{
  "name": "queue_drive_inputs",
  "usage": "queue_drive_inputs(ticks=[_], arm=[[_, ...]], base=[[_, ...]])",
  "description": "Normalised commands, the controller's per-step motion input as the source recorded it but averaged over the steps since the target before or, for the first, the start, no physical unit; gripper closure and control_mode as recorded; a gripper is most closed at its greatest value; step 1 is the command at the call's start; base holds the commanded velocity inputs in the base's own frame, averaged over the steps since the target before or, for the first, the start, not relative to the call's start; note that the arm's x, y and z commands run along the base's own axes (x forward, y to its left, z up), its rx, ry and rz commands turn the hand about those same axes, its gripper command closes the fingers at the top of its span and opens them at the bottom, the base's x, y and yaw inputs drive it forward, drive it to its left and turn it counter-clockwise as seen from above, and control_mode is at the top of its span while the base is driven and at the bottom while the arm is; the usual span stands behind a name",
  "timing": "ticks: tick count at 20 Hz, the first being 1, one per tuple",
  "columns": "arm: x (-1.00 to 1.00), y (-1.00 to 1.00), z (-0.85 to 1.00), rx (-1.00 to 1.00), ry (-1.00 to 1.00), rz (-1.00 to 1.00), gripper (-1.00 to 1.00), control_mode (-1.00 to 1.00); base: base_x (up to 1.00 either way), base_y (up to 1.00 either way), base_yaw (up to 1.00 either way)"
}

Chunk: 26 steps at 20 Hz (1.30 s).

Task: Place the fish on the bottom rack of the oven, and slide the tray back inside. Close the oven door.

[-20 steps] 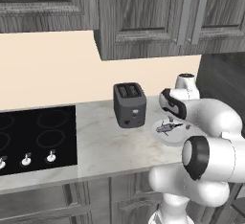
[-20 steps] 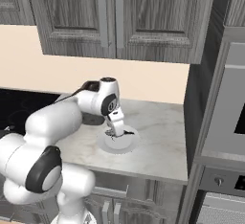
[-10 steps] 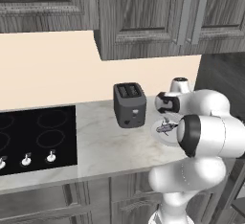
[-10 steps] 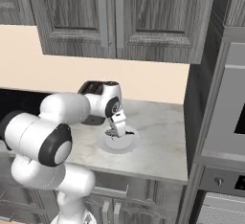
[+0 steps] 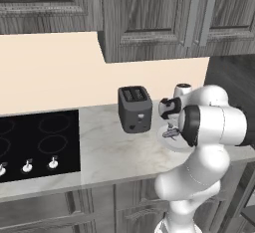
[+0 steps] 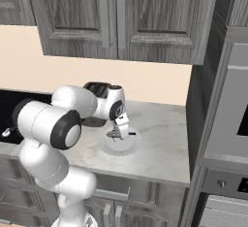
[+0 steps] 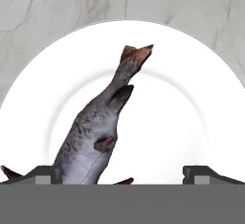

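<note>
On the marble surface (image 6: pixel 160 138), our fingers (image 7: pixel 45 174) sit spread wide over the fish (image 7: pixel 95 137) on its white plate (image 7: pixel 191 122), gripping nothing; next we close on its body and lift.

Even, soft light fills both base views, with no hard glare and no single source to be seen. The marble tabletop (image 5: pixel 114 152) reads bright and pale, while the cabinets (image 6: pixel 121 17) above it stay dim grey, with a pale peach wall under their lower edge. The robot arm (image 6: pixel 53 124) carries smooth shading with gentle highlights. In the hand view the white plate (image 7: pixel 201 103) is nearly blown out, its inner ring a faint grey shadow, and the fish (image 7: pixel 95 132) on it looks slightly soft and pixelated. Edges show no bending.
</note>
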Motion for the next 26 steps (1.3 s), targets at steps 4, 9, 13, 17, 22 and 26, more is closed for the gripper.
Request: queue_drive_inputs(ticks=[4, 9, 13, 17, 22, 26], arm=[[0.21, -0.12, -0.18, 0.00, -0.03, -0.02, -1.00, -1.00], [0.24, -0.05, -0.18, 0.00, -0.02, -0.02, -1.00, -1.00], [0.40, 0.00, -0.24, 0.00, -0.03, -0.03, -1.00, -1.00], [0.34, 0.00, -0.33, 0.00, -0.07, -0.03, -1.00, -1.00], [0.06, 0.00, -0.12, 0.00, -0.02, -0.01, 1.00, -1.00], [-0.34, -0.08, 0.12, 0.01, -0.02, -0.10, 1.00, -1.00]], base=[[0.00, 0.00, 0.00], [0.00, 0.00, 0.00], [0.00, 0.00, 0.00], [0.00, 0.00, 0.00], [0.00, 0.00, 0.00], [0.00, 0.00, 0.00]])
